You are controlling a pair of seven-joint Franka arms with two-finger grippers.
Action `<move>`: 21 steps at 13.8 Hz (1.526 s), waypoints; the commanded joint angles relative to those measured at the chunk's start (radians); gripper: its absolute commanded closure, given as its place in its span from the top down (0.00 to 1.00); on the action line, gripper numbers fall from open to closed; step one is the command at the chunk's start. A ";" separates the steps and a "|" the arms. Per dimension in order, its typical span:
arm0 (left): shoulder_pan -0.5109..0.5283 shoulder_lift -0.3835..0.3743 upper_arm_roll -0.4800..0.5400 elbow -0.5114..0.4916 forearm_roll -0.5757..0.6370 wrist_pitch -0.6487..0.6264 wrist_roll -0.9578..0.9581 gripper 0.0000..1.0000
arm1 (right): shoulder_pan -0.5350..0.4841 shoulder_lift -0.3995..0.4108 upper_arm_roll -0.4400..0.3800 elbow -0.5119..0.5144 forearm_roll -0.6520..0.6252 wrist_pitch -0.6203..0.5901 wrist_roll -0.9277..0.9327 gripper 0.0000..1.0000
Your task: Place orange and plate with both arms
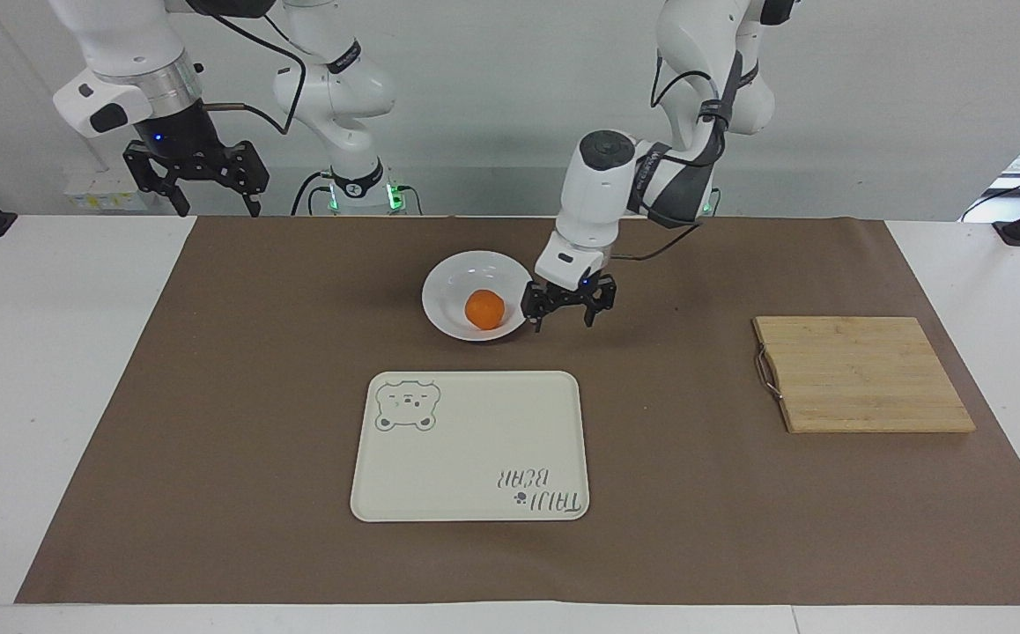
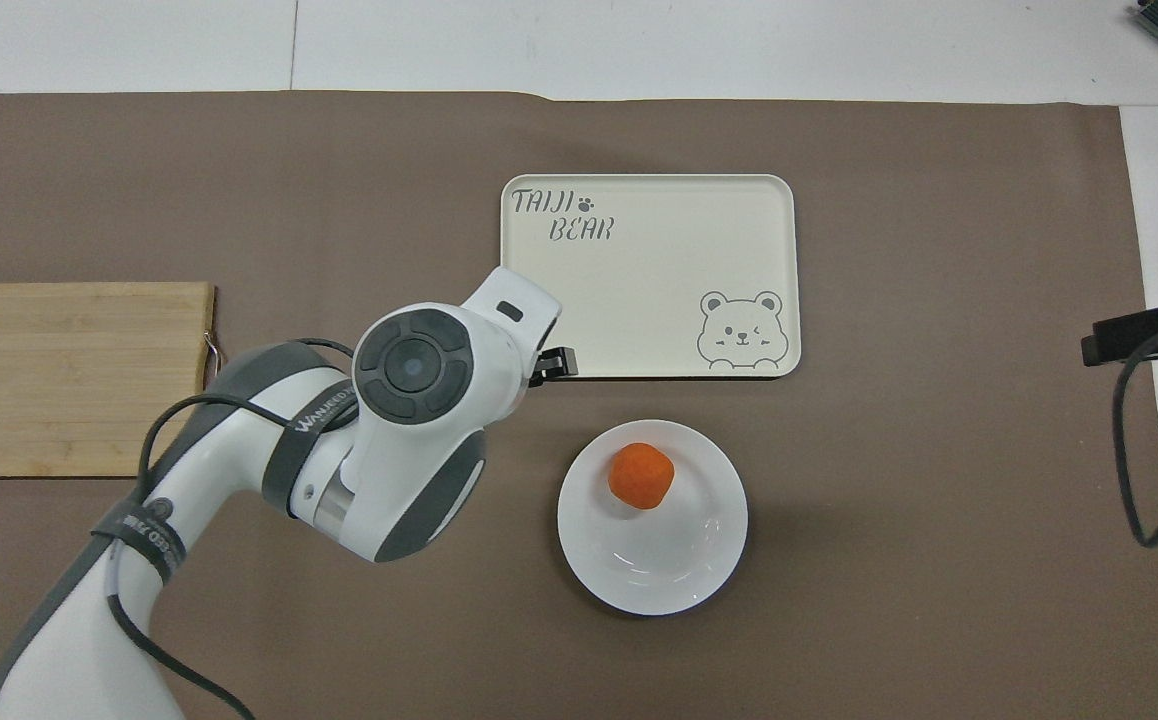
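Note:
The orange [image 1: 484, 309] lies in the white plate [image 1: 444, 295] on the brown mat, nearer to the robots than the cream tray. Both show in the overhead view, the orange [image 2: 641, 476] on the plate [image 2: 684, 560]. My left gripper [image 1: 567, 310] is open and empty, raised just beside the plate toward the left arm's end of the table. In the overhead view the left arm's wrist hides most of that gripper. My right gripper [image 1: 206, 198] is open and empty and waits high over the table's edge by its base.
A cream bear-print tray [image 1: 470, 445] lies farther from the robots than the plate; it also shows in the overhead view [image 2: 649, 275]. A wooden cutting board [image 1: 862, 374] with a metal handle lies toward the left arm's end of the table.

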 commanded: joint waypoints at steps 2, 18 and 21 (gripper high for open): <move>0.138 -0.039 -0.011 -0.004 0.010 -0.038 0.164 1.00 | 0.001 -0.008 -0.003 -0.006 -0.006 -0.002 -0.011 1.00; 0.646 -0.102 -0.008 0.102 0.001 -0.276 0.917 1.00 | 0.003 -0.008 -0.003 -0.006 -0.006 -0.002 -0.011 1.00; 0.680 -0.111 -0.007 0.161 0.001 -0.371 0.992 1.00 | 0.003 -0.008 -0.003 -0.006 -0.006 -0.005 -0.012 1.00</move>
